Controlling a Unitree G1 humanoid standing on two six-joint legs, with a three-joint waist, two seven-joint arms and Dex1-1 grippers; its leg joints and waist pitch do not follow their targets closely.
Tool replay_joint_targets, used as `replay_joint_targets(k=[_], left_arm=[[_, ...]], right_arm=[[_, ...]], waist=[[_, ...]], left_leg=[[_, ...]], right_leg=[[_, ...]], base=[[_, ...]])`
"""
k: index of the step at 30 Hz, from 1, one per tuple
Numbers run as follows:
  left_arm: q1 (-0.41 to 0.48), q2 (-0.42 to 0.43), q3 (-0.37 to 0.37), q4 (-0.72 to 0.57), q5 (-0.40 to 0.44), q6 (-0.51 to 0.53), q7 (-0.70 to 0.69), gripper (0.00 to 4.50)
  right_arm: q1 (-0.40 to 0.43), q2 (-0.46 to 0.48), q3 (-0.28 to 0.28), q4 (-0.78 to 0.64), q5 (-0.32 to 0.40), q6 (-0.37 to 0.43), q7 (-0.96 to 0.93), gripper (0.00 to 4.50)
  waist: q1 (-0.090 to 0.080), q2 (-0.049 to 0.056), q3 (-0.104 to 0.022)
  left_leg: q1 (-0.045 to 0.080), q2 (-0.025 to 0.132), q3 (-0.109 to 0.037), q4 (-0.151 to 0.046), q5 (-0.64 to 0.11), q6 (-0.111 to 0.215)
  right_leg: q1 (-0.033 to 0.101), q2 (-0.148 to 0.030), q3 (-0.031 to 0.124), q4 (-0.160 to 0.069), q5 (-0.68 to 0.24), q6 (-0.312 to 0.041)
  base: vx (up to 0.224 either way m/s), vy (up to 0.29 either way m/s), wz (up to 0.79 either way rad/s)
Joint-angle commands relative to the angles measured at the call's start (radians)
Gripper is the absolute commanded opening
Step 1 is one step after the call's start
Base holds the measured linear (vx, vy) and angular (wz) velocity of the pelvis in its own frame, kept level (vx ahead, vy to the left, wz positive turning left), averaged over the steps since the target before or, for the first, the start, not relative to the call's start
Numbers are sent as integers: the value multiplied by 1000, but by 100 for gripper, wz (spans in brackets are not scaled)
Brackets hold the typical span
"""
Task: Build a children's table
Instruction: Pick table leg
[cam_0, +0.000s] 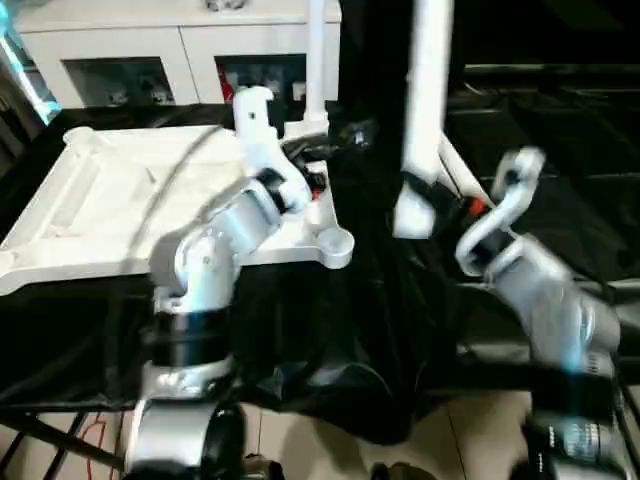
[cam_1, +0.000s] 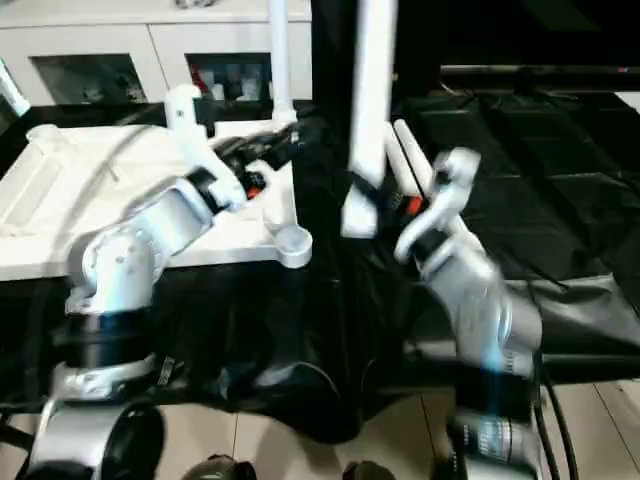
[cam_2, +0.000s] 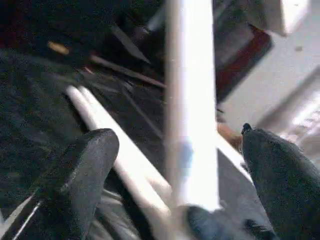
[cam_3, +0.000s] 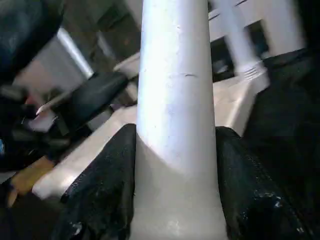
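Right gripper (cam_0: 432, 205) clamps an upright leg (cam_0: 425, 110); left gripper (cam_0: 318, 150) gapes empty beside the tabletop (cam_0: 110, 200). A tilted leg could miss its socket (cam_0: 335, 245).

left gripper (cam_2: 182, 175): fingers spread | white leg (cam_2: 190, 100) upright between | 2 legs (cam_2: 107, 125) lying beyond

1 white tabletop (cam_0: 120, 210) lying ribs-up, 4 white legs showing: 1 standing (cam_0: 316, 60) in its far corner socket, 1 upright (cam_0: 425, 110) in the right pincer (cam_3: 175, 165), 2 lying (cam_1: 408, 160) on black cloth (cam_1: 560, 180).
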Motion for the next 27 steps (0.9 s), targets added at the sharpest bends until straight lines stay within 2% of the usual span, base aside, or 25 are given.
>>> replay_joint_targets(k=[1,4,6,8,10,11,14,15,17,18,21,24,25,27], left_arm=[[-27,-13,-29,-17,-49,42,-35,450],[-30,-16,-41,-21,-69,59,-49,450],[-36,-15,-61,14,-30,52,-22,450],[-42,-23,-50,39,-23,51,-3,450],[-50,-31,-32,51,-30,47,3,450],[-50,-31,-30,51,-31,46,3,450],[-75,-38,13,94,-28,20,65,450],[-75,-38,13,94,-28,20,65,433],[-94,-46,64,131,-47,6,100,416],[-98,-49,77,134,-56,2,107,412],[-105,-47,92,138,-66,3,124,375],[-110,-51,104,145,-62,8,156,367],[-114,-52,108,150,-61,6,167,338],[-117,-54,112,152,-63,6,175,331]], right_arm=[[6,-27,58,-59,-27,10,20,193],[11,-37,80,-72,-34,12,26,193],[8,-45,102,-84,-43,7,36,193],[2,-55,117,-84,-56,-6,45,193],[-4,-67,133,-82,-66,-15,49,193],[-4,-68,134,-82,-66,-15,49,193],[-6,-100,191,-93,-105,-35,66,193],[-6,-100,191,-93,-105,-35,66,193],[-9,-106,212,-86,-138,-48,62,193],[-11,-107,215,-81,-147,-53,59,193],[-17,-109,227,-68,-169,-65,48,192],[-31,-110,242,-34,-208,-78,5,192],[-37,-112,250,-19,-224,-87,-7,192],[-42,-109,253,-12,-229,-91,-11,192]], waist=[[8,-24,-93],[12,-21,-91],[12,-28,-90],[14,-28,-90],[15,-36,-89],[16,-34,-90],[16,-39,-89],[17,-38,-90],[18,-37,-90],[16,-40,-90],[18,-40,-91],[19,-47,-90],[19,-46,-90],[22,-49,-89]], left_leg=[[23,38,-25,-65,-169,30],[24,36,-25,-64,-169,33],[23,37,-24,-65,-171,35],[24,37,-25,-64,-171,31],[24,36,-24,-65,-169,30],[24,37,-25,-65,-166,29],[21,37,-24,-64,-162,33],[23,36,-24,-63,-161,33],[23,36,-24,-63,-164,35],[22,37,-26,-64,-165,34],[24,39,-26,-64,-167,30],[28,40,-25,-66,-174,27],[29,40,-25,-66,-182,21],[30,41,-25,-66,-191,18]], right_leg=[[50,-68,32,-87,-309,-168],[49,-69,34,-88,-329,-159],[49,-69,34,-90,-348,-146],[48,-68,33,-92,-364,-133],[48,-69,33,-95,-381,-119],[50,-70,33,-94,-381,-118],[50,-68,33,-94,-364,-115],[49,-68,33,-94,-364,-113],[48,-69,33,-95,-366,-112],[49,-69,32,-94,-366,-113],[48,-70,33,-91,-353,-124],[45,-68,33,-92,-343,-130],[44,-68,33,-92,-351,-131],[44,-70,35,-93,-359,-121]], base=[[0,0,0],[0,0,0],[0,0,0],[0,0,0],[0,0,0],[0,0,0],[0,0,0],[0,0,0],[0,0,0],[0,0,0],[0,0,0],[0,0,0],[0,0,0],[0,0,0]])
